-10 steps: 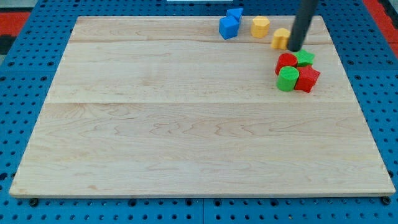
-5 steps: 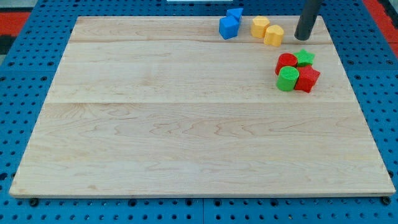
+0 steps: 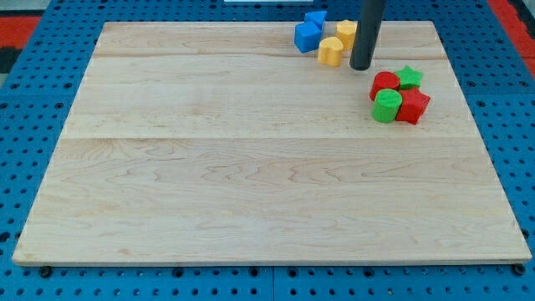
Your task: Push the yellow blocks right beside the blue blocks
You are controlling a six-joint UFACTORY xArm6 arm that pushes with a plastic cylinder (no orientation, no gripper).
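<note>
Two blue blocks sit at the view's top: a blue cube [image 3: 307, 37] and a smaller blue block [image 3: 316, 18] just behind it. A yellow rounded block [image 3: 331, 51] lies right beside the blue cube, at its lower right. A second yellow block [image 3: 346, 30] sits just up and right of the first, partly hidden by the rod. My tip [image 3: 361, 66] rests on the board just right of the lower yellow block, a small gap between them.
A cluster lies at the right: a red round block [image 3: 384, 83], a green star [image 3: 410, 78], a green cylinder [image 3: 386, 106] and a red block [image 3: 413, 106]. The wooden board [image 3: 251, 167] lies on a blue pegboard; its top edge is close behind the blue blocks.
My tip has moved left from the board's upper right. One yellow block has slid left and down to the blue cube; the other yellow block has hardly moved.
</note>
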